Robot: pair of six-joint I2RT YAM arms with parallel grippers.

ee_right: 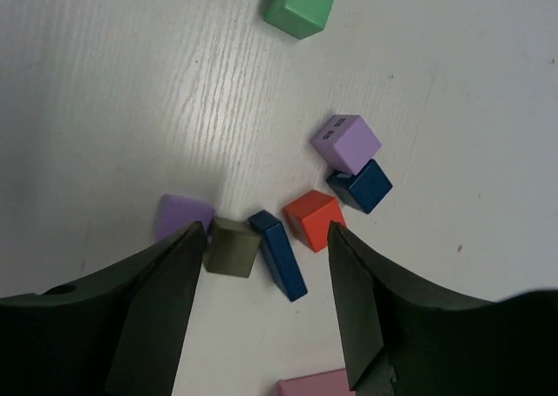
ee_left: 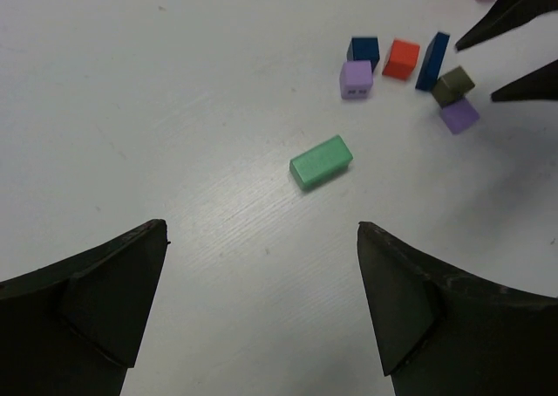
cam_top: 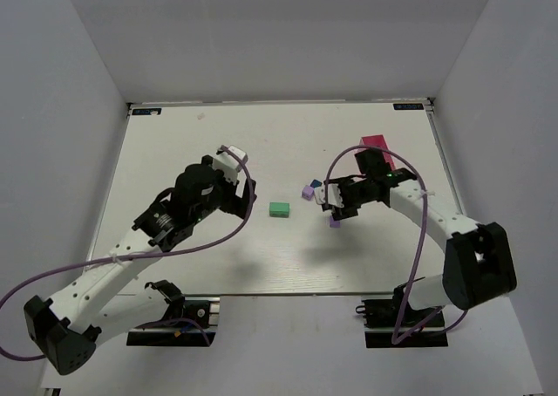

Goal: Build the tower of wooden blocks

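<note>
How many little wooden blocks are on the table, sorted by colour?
Green block: 1
Purple blocks: 2
Dark blue blocks: 2
Red-orange block: 1
Brown block: 1
Total: 7

Matt painted green block [ee_left: 321, 161], white table [ee_left: 131, 82] with faint wood grain, matt black left tool [ee_left: 261, 228]

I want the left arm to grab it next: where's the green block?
Top view: the green block lies alone mid-way across the table, between the left gripper and right gripper, just left of the block cluster.
</note>
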